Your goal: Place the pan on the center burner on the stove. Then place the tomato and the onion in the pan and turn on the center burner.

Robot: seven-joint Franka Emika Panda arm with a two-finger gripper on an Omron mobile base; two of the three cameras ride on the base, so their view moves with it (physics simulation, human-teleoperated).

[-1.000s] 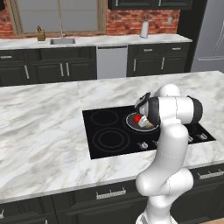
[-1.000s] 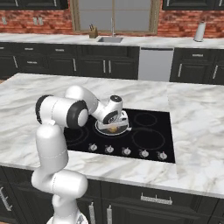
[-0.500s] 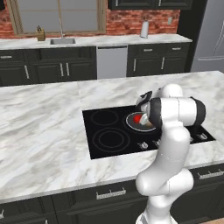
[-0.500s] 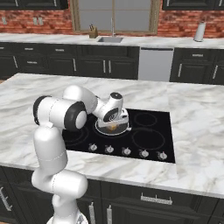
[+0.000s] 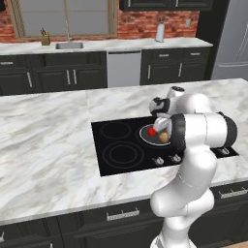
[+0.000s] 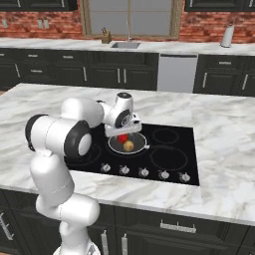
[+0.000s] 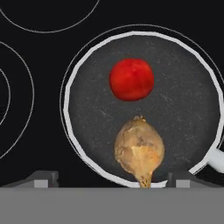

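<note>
Hand view: pan (image 7: 183, 109) sits inside the center burner (image 7: 65, 74) ring on the stove (image 7: 26, 144), tomato (image 7: 131, 79) and onion (image 7: 139, 149) both lying in it, close but apart; tool (image 7: 111, 179) spread wide with the onion between its tips, pinching nothing. Right base view has the tool (image 6: 124, 133) just above the pan (image 6: 128, 144), knobs (image 6: 144, 172) in a row along the stove's (image 6: 184, 149) front edge, untouched as far as I can tell. Risk from here: lifting off crooked could clip the onion and roll it over the shallow rim, and five look-alike knobs make it easy to turn the wrong one.
</note>
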